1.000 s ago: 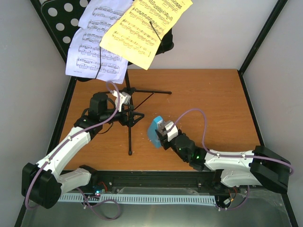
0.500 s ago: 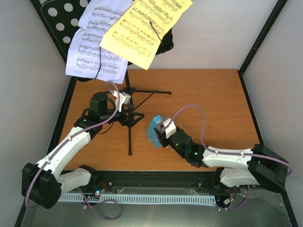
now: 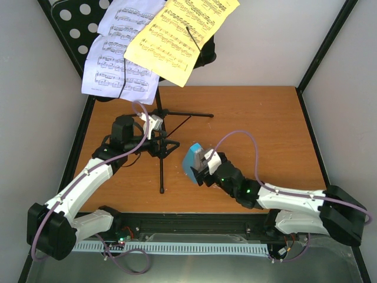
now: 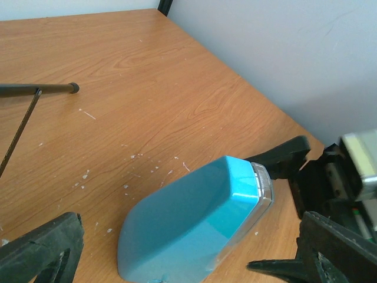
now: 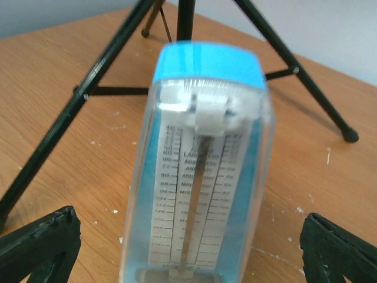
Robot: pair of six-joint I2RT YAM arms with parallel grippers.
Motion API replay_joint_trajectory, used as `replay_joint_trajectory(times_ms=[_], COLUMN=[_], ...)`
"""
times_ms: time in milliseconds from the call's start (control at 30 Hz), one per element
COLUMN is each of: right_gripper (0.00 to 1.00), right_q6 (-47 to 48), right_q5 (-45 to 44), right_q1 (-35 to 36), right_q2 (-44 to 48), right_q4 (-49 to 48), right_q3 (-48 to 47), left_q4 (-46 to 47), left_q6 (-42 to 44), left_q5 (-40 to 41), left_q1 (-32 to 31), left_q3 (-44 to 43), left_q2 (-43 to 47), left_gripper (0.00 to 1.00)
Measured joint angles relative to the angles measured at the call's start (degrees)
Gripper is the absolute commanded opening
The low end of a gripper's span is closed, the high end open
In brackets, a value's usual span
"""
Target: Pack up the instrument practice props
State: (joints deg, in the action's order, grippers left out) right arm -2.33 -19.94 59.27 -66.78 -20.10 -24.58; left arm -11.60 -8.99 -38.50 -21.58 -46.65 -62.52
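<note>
The blue metronome (image 3: 191,164) with its clear cover stands upright on the table, right of the black music stand's tripod (image 3: 161,168). My right gripper (image 3: 204,164) is open, its fingers wide on either side of the metronome (image 5: 200,177) without touching it. My left gripper (image 3: 160,137) is open and empty beside the tripod hub, facing the metronome's blue back (image 4: 188,230). The stand's round-holed desk (image 3: 73,20) at the top left carries the yellow page (image 3: 177,35) and the white pages (image 3: 121,65).
Tripod legs (image 5: 100,88) spread on the table just behind the metronome, one tipped leg (image 4: 41,88) lying far left. Black frame posts (image 3: 327,47) and white walls close the table in. The wooden table (image 3: 265,118) bears small white specks.
My right gripper has opened wider round the metronome. The left arm, the stand and the pages have not moved.
</note>
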Motion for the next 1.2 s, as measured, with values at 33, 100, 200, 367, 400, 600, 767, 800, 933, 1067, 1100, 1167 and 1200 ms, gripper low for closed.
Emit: replay_joint_trajectory(times_ms=[33,100,200,367,400,600,767,800,933,1067,1100,1167,1200], right_gripper=[1.00,1.00,1.00,1.00,1.00,1.00,1.00,1.00,1.00,1.00,1.00,1.00,1.00], right_q6=[0.15,0.20,0.24,-0.24,-0.52,-4.15,-7.67,-8.26,-10.93,-12.90,-13.25,-13.84,-14.05], right_q5=[0.26,0.79,1.73,2.67,2.64,5.66,8.79,9.09,10.19,10.08,10.05,9.88,9.86], right_q1=[0.00,0.00,0.00,-0.48,-1.18,-14.19,-22.93,-23.67,-25.16,-25.24,-25.29,-25.31,-25.33], right_q2=[1.64,5.60,12.98,26.21,28.09,30.40,28.35,28.02,28.24,30.58,31.04,31.89,32.28], right_q4=[1.14,3.45,7.65,14.27,15.61,22.67,25.83,26.51,28.55,29.75,30.08,30.84,31.10], right_q3=[0.15,0.37,0.42,0.02,-0.50,-6.99,-8.83,-8.83,-8.48,-7.15,-6.84,-6.19,-5.86], left_q4=[0.00,0.00,0.00,0.35,0.35,-0.28,-2.58,-2.97,-3.13,-3.61,-3.65,-3.72,-3.72], left_q6=[0.00,0.00,0.00,0.28,0.46,2.01,3.61,3.91,4.70,5.25,5.31,5.53,5.73], left_q5=[0.04,0.24,0.42,0.24,0.76,6.56,11.67,12.79,15.30,16.28,16.37,16.55,16.68], left_q1=[0.00,0.00,0.00,-0.83,-1.51,-11.41,-15.93,-16.39,-17.97,-19.54,-19.89,-20.63,-20.85], left_q3=[0.00,0.00,0.02,0.90,0.98,-0.31,-5.11,-6.43,-10.01,-10.10,-10.10,-10.08,-10.08], left_q2=[0.00,0.00,0.02,1.14,1.33,-1.20,-7.15,-8.37,-12.52,-14.29,-14.51,-14.82,-14.93], left_gripper=[0.99,0.99,0.99,1.00,0.99,0.99,0.99,0.99,0.99,0.97,0.94,0.86,0.83])
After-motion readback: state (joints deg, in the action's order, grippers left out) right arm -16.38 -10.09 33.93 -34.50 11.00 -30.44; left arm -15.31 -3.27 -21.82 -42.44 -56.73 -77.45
